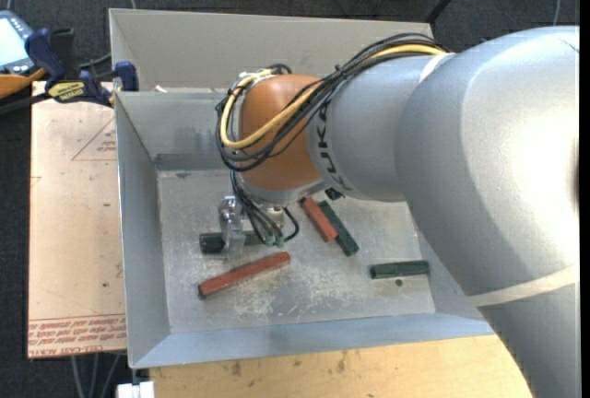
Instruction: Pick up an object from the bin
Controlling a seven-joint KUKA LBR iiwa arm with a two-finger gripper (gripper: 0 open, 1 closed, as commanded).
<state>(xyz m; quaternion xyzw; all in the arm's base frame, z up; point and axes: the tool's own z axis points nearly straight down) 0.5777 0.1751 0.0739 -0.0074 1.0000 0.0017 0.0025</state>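
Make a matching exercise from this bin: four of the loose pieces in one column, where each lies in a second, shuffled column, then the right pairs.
Things
1. long red-brown stick
2. lone dark green bar
3. short orange-red bar
4. small dark block

Places
A. beside a second green bar, right of the gripper
B. just left of the gripper
C. slanted, below the gripper in the view
D. farthest right of the four

Pairs: 1-C, 2-D, 3-A, 4-B

A long red-brown block (244,275) lay just beside the gripper (241,226) toward the near rim, and a small dark block (212,244) crowded its view-left side. Beyond that, bare floor ran to the bin wall (138,203).
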